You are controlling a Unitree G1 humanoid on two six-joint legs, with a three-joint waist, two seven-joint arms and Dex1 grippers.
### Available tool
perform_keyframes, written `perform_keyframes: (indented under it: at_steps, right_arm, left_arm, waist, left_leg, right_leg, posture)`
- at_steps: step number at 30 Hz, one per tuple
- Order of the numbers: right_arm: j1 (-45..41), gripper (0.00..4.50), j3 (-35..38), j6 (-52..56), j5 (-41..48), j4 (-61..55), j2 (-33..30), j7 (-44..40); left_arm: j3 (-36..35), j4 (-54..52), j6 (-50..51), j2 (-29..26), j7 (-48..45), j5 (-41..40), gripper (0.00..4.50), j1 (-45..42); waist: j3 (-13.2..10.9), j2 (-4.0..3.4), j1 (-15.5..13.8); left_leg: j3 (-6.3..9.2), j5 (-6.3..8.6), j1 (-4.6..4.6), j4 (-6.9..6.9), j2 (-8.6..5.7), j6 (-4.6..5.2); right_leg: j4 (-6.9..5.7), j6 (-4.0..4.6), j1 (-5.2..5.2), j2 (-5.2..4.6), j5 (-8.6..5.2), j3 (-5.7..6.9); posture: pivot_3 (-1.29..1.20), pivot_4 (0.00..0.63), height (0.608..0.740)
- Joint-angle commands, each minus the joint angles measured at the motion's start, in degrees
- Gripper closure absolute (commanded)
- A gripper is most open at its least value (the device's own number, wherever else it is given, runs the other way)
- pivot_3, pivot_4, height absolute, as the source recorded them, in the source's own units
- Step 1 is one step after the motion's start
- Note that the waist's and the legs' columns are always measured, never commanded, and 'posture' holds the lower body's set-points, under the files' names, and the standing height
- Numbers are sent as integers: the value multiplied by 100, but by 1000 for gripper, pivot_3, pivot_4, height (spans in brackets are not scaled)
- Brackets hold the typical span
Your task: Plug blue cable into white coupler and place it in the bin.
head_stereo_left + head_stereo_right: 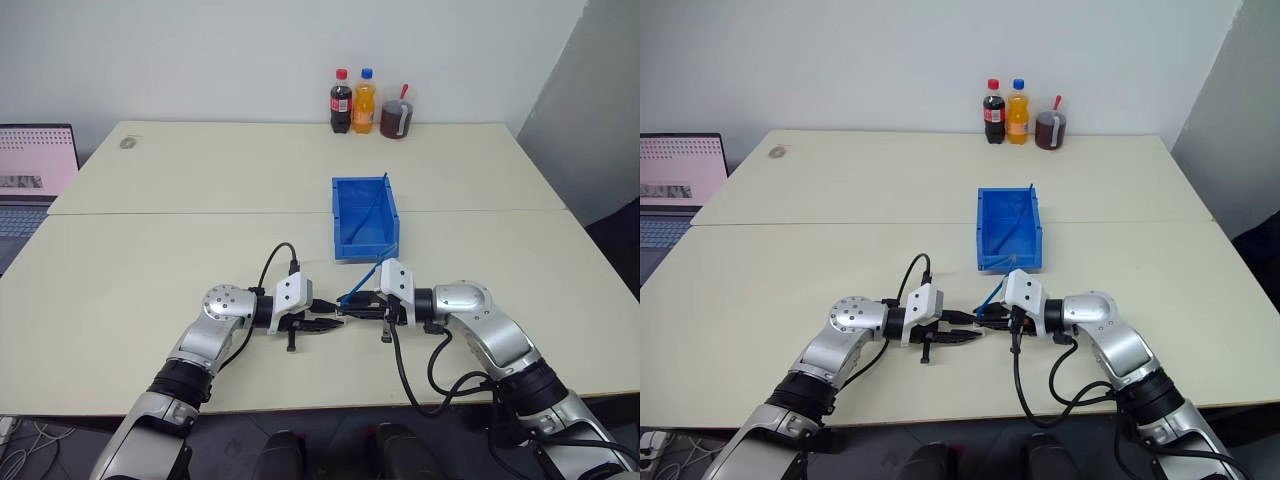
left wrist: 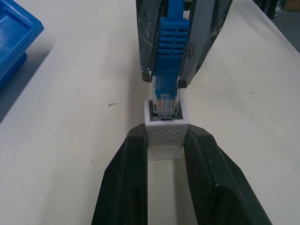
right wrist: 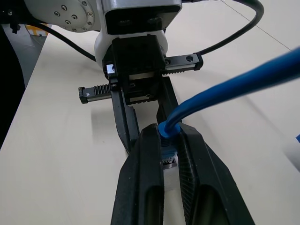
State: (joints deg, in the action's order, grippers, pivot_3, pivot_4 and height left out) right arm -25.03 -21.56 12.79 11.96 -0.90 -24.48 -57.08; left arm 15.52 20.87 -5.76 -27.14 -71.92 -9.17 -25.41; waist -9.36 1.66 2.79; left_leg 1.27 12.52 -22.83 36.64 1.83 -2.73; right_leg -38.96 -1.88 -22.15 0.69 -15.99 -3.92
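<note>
left arm: reaches in from the left, forearm low over the tabletop [image 1: 150, 270], wrist turned so the left end effector [image 1: 322, 325] points toward the right arm. fingers [image 2: 126, 183] pressed onto the sides of the coupler [image 2: 166, 133], pinching it, its dark opening facing the opposite end effector.

right arm: mirrors it from the right, elbow out, right end effector [image 1: 352, 309] pointing toward the left one and tilted slightly down. fingers [image 3: 147, 178] clamped on the blue boot behind the plug of the cable [image 1: 362, 281].

cable: clear plug tip sits in the coupler's opening; cannot tell if fully seated. from the right end effector the cord rises and runs back into the bin [image 1: 343, 215], where its far length leans against the inner wall.

coupler: held just above the tabletop, midway between the two arms, near the front edge.

bin: blue, on the tabletop just beyond the end effectors, lower front toward the robot.

other items: two capped bottles [image 1: 352, 102], dark and orange, and a cup [image 1: 396, 119] of dark drink at the far edge; labels too small to read. laptop [image 1: 35, 170] at far left, screen text unreadable.
</note>
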Motion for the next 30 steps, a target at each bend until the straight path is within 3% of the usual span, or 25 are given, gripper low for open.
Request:
perform_keyframes:
  at_steps: [1, 13, 30]
  right_arm:
    - [72, 4348, -118, -33, -196, 158, 50, -12]
    - [-9, 4348, -64, -245, -381, 443, 211, 117]
    - [-117, 4348, -345, 32, -500, 599, -162, -531]
  left_arm:
    - [161, 69, 30, -40, -42, 213, 3735, 112]
    - [159, 55, 58, -61, -73, 209, 3735, 96]
    - [167, 34, 71, -72, -69, 212, 3735, 99]
  waist:
    - [0, 0, 0]
    - [0, 0, 28]
    - [1, -1, 5]
  left_leg:
    - [0, 0, 0, 0, 0, 0]
    - [3, 0, 4, -5, 1, 0]
    - [3, 0, 4, -30, -4, 0]
  right_leg:
    - [0, 0, 0, 0, 0, 0]
    - [-1, 2, -1, 0, -1, 1]
    - [9, 13, -3, -5, -10, 5]
  posture:
    - [0, 150, 740]
    - [0, 150, 740]
    - [0, 150, 740]
